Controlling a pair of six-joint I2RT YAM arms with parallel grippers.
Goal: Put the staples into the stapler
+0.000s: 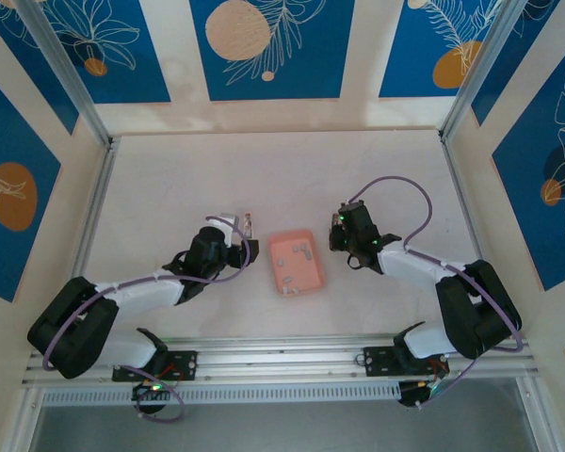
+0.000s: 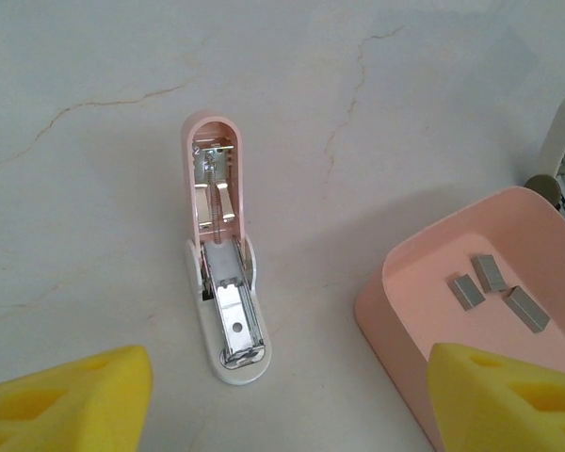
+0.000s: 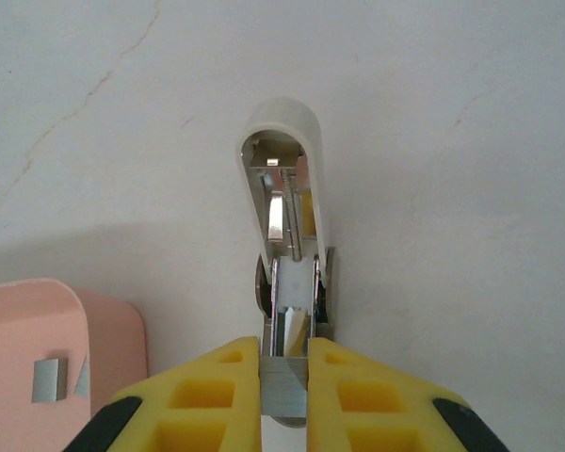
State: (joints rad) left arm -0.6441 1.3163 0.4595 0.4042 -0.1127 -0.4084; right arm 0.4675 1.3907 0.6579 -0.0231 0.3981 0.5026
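Pink tray (image 2: 395, 311), loose staples (image 2: 490, 273), staple block seemingly clamped

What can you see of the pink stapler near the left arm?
The pink stapler lies on the pale veined table, opened up. Its pink plastic top is swung back, showing a spring and metal parts inside. The white base points toward the left wrist camera and carries a shiny metal channel; whether it is loaded I cannot tell. It sits left of the pink tray, apart from it. Nothing touches it; the left gripper, jaws open, hovers short of it.
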